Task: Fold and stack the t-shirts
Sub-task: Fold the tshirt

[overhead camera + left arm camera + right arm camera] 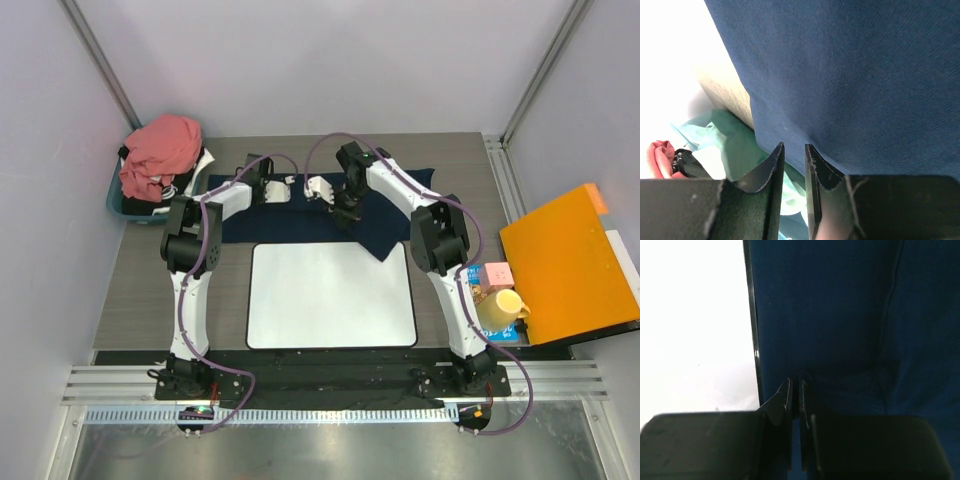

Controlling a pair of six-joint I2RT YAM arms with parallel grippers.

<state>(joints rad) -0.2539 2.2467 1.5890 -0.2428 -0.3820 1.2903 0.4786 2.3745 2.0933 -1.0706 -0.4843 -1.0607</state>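
Note:
The navy t-shirt (300,222) lies spread across the back of the table, behind the white mat (330,295). The salmon-pink t-shirt (160,150) is heaped in a teal bin (115,195) at the back left. My left gripper (268,190) is over the navy shirt's left part. In the left wrist view (794,145) its jaws stand a narrow gap apart at the shirt's edge (865,75), with nothing between them. My right gripper (345,215) is on the shirt near the mat's back edge. In the right wrist view (795,381) it is shut on a pinch of navy cloth (840,315).
An orange panel (570,265) lies tilted at the right edge, with a yellow cup (500,305) and a pink box (497,273) beside it. The left wrist view shows the teal bin (735,145) and pink cloth (660,157). The mat (695,315) shows in the right wrist view.

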